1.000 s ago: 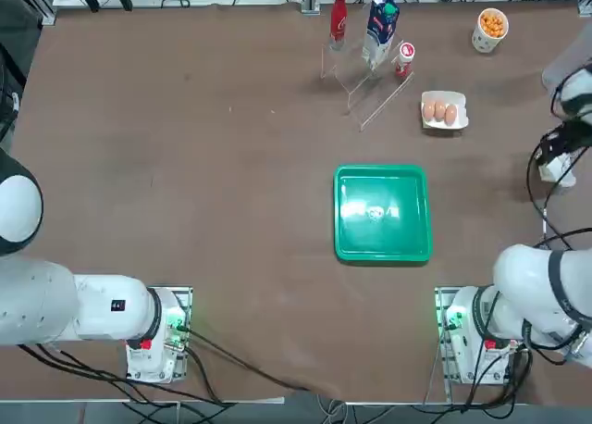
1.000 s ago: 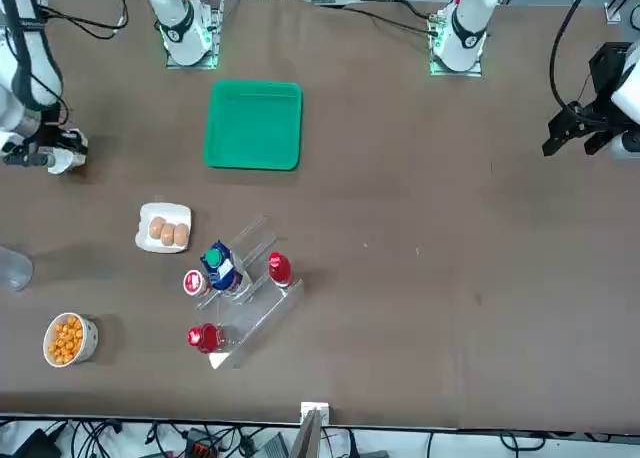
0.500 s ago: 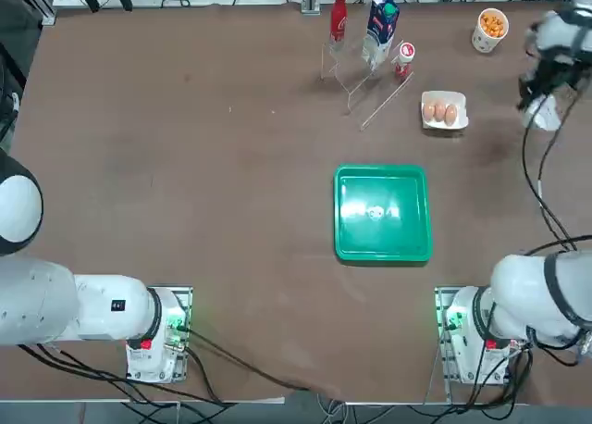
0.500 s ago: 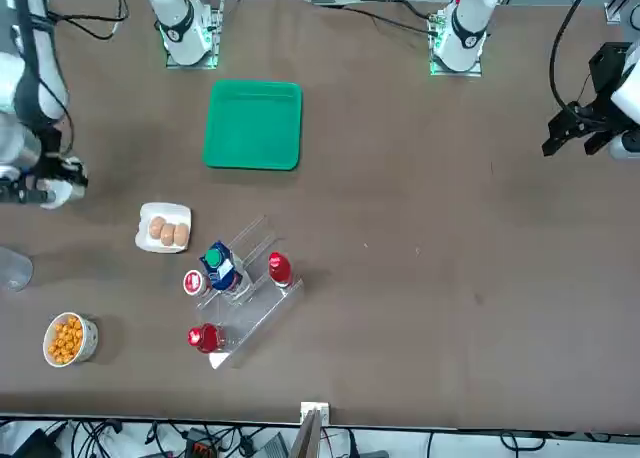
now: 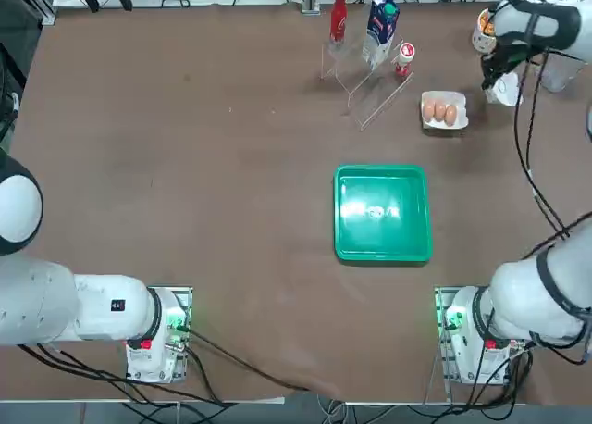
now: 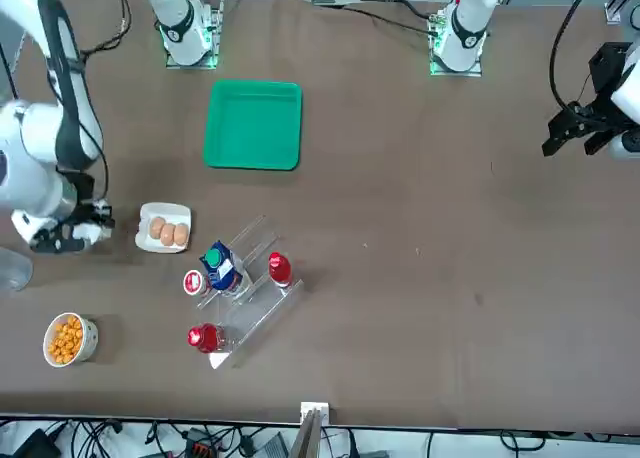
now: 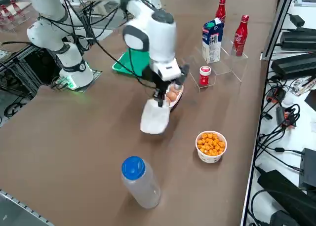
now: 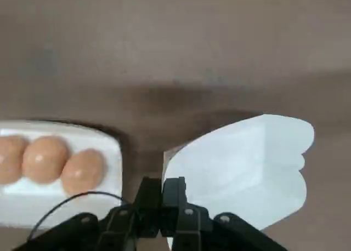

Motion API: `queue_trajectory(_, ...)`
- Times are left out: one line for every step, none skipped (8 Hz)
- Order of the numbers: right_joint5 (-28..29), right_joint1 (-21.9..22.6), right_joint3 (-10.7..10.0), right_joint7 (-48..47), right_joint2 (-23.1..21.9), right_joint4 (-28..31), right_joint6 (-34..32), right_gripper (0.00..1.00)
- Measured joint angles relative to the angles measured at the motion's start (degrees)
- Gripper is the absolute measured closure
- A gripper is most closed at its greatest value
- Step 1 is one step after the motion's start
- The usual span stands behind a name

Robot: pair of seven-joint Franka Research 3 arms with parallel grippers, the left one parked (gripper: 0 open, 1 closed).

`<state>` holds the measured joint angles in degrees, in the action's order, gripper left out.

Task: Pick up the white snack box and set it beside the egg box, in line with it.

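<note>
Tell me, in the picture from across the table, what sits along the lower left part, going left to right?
Cup of orange snacks → the right gripper holding the white snack box → egg box → blue carton → red bottle.

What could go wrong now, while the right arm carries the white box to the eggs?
The right hand pinches the white box only at one edge, so the box hangs tilted and might slip or swing. It is already close to the egg tray, so lowering it could bump the tray. A tilted box may also land out of line.
</note>
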<state>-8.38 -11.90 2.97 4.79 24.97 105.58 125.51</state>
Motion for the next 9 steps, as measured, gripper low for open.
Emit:
queue_trajectory(-1.8, 0.1, 0.0, -2.3, 3.0, -2.0, 0.0, 0.98)
queue_trajectory(-3.6, 0.1, -0.1, -3.8, 4.6, -2.7, 0.0, 0.98)
queue_trajectory(-4.5, 0.2, -0.2, -4.5, 5.0, -2.7, -0.2, 0.98)
queue_trajectory(-4.6, 0.1, -0.4, -5.7, 5.0, -2.7, -0.5, 0.98)
queue_trajectory(-4.6, 0.1, -0.8, -7.9, 5.0, -2.6, -1.0, 0.98)
queue_trajectory(-4.6, 0.1, -1.0, -9.7, 5.0, -2.0, -1.2, 0.98)
queue_trajectory(-4.6, 0.1, -1.0, -10.5, 5.1, -1.0, -1.2, 0.98)
queue_trajectory(-4.6, 0.2, -1.0, -10.9, 5.1, -0.2, -1.2, 0.98)
queue_trajectory(-4.6, 0.2, -1.0, -11.1, 5.1, 0.1, -1.2, 0.98)
